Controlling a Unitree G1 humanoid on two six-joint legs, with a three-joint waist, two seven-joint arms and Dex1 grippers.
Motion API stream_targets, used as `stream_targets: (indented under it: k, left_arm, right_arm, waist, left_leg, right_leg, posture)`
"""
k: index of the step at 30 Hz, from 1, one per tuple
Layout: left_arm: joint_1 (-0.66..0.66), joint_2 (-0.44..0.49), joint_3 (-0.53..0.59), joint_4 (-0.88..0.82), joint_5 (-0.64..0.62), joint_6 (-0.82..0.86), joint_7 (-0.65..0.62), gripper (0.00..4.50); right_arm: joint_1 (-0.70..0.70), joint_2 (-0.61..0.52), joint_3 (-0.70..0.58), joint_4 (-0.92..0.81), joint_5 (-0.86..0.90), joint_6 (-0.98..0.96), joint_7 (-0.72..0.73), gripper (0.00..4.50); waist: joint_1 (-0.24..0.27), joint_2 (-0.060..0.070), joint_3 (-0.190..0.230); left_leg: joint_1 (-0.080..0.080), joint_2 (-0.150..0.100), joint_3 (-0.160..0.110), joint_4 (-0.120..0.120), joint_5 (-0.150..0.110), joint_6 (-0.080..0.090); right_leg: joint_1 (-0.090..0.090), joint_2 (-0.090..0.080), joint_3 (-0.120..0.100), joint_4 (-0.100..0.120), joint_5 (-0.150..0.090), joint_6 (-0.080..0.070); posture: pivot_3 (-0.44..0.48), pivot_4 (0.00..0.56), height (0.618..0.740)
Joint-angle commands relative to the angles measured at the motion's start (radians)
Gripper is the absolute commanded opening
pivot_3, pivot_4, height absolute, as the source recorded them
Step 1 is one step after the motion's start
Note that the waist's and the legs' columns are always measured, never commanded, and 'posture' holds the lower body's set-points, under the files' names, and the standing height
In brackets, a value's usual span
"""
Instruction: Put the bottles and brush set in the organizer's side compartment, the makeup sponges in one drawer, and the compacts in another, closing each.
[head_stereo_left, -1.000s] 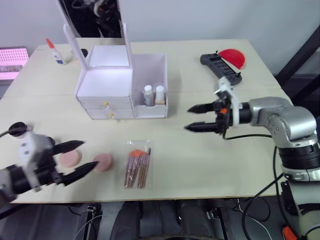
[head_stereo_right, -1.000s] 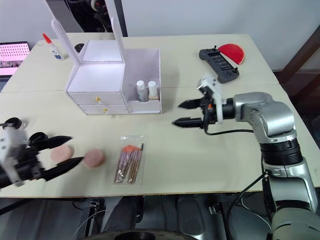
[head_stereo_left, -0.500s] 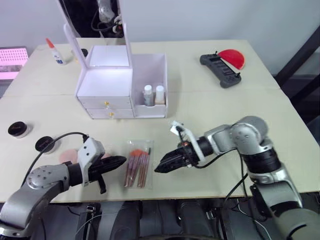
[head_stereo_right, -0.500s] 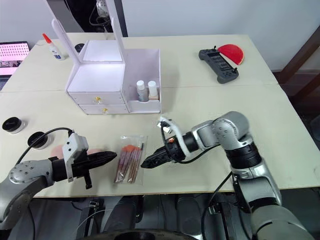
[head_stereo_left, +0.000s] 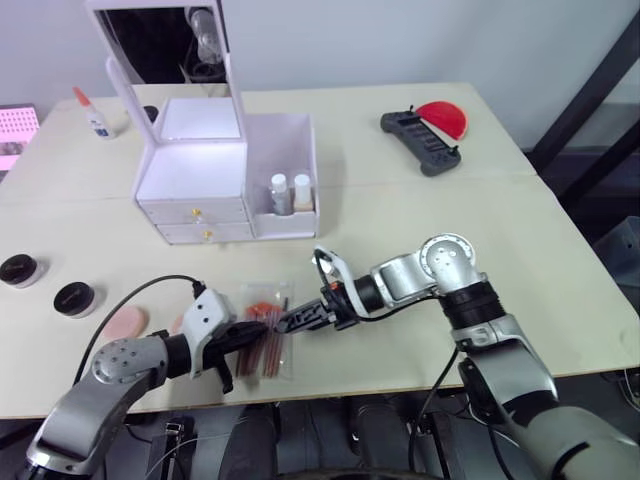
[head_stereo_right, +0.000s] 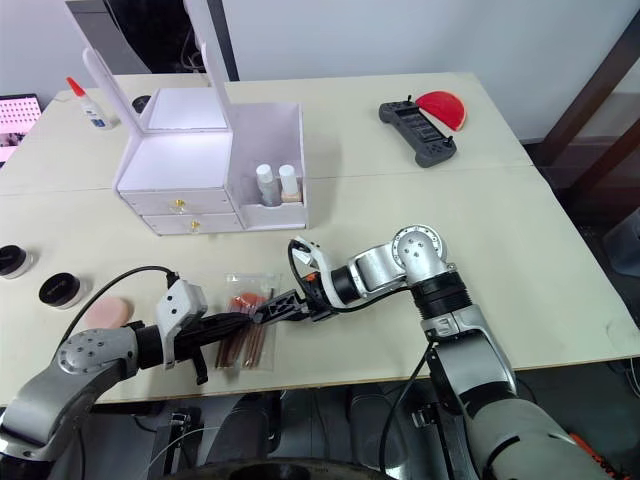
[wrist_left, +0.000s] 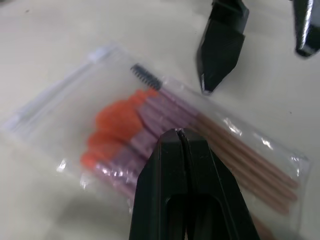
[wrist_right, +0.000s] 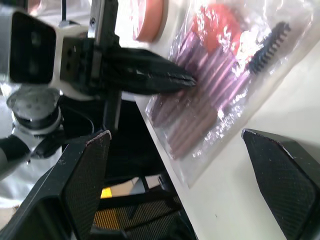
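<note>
While both arms reached low over the front of the pale table (head_stereo_left: 520, 250), the brush set (head_stereo_left: 268, 330), a clear bag of pink-handled brushes with orange tips, lay flat between them. The left gripper (head_stereo_left: 252, 335) had its two black fingers pressed together, tips over the bag's middle; whether they pinched the plastic could not be told. The right gripper (head_stereo_left: 296, 320) stood spread wide just beside the bag's edge. Two pink makeup sponges (head_stereo_left: 124, 322) rested near the left arm, and two dark compacts (head_stereo_left: 72, 298) lay further left. Behind stood the white organizer (head_stereo_left: 190, 180), drawers closed, with two bottles (head_stereo_left: 288, 192) upright in its side compartment. A black controller (head_stereo_left: 418, 155) lay at the far right.
</note>
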Motion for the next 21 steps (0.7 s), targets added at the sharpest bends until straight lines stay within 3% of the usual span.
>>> stream_targets:
  k: [1,9,21]
  left_arm:
    - [0.012,0.018,0.053,0.017,0.004,0.016,0.009,0.05]
    - [0.041,0.039,0.148,0.006,-0.048,0.052,-0.02,0.05]
    - [0.048,0.043,0.133,0.043,-0.019,0.043,-0.025,0.05]
  right_arm:
    - [-0.01,0.075,-0.023,0.068,-0.048,0.005,-0.106,4.5]
    - [-0.025,0.179,-0.106,0.132,-0.089,0.005,-0.162,4.5]
    - [-0.02,0.242,-0.148,0.136,-0.181,0.005,-0.13,4.5]
  waist:
    - [0.0,0.001,-0.001]
    - [-0.005,0.005,-0.002]
    - [-0.022,0.009,-0.003]
  left_leg:
    - [0.001,0.002,0.0,0.0,-0.001,0.002]
    - [0.001,0.018,0.0,0.0,-0.007,0.012]
    - [0.001,0.019,0.0,-0.002,-0.008,0.013]
  right_leg:
    - [-0.001,0.003,0.0,0.001,0.0,-0.003]
    - [-0.005,0.021,0.0,0.002,0.0,-0.016]
    - [-0.007,0.021,0.0,0.001,0.0,-0.017]
  posture:
    - [0.0,0.15,0.74]
    - [0.0,0.15,0.74]
    - [0.0,0.15,0.74]
